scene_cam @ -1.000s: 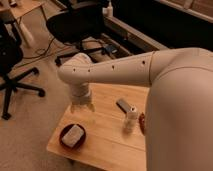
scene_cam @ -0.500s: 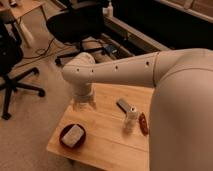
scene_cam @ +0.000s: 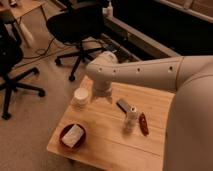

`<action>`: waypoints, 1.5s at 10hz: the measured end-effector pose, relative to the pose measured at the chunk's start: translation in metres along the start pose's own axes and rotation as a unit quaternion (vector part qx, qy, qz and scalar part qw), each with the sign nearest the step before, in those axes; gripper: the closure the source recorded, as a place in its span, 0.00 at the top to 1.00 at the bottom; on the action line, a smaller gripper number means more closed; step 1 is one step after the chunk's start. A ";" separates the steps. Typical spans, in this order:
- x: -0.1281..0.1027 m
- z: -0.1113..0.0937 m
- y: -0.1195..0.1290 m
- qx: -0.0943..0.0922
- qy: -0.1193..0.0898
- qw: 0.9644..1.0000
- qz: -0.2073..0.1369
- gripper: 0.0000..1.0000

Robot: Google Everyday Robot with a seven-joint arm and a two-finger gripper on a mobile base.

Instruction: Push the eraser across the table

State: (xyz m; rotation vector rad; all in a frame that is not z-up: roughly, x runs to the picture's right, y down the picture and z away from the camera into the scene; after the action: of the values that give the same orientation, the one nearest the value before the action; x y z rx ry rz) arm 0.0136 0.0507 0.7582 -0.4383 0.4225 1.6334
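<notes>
**Gripper well above the table, just left of the eraser**

We see the robot's white arm reaching in from the right and bending down over a light wooden table. Its gripper hangs well above the tabletop near the far edge. It is parted, though the wrist covers most of it.

The dark grey rectangular eraser lies flat on the wood just to the right of the gripper, set at a slant. The two do not touch; a strip of table shows between them.

A round white cup stands just on the gripper's other side. A small pale bottle stands upright right beside the eraser's near end, and a slim reddish-brown object lies just to the right of it. Near the front left corner sits a dark red bowl holding a white lump.

Beyond the table, a black office chair stands on the carpet.
</notes>
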 end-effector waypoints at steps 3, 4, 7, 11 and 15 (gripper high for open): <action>-0.045 0.003 -0.046 0.004 -0.029 0.998 0.046 0.24; -0.061 0.003 -0.062 0.013 -0.033 0.997 0.062 0.13; -0.085 0.014 -0.101 0.048 -0.018 0.994 0.092 0.00; -0.069 0.068 -0.137 0.099 0.047 0.989 0.098 0.00; -0.041 0.111 -0.151 0.103 0.072 0.987 0.103 0.00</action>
State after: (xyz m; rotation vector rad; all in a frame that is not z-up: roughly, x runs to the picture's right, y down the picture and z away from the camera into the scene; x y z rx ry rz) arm 0.1638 0.0884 0.8713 -0.3667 0.7591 1.7413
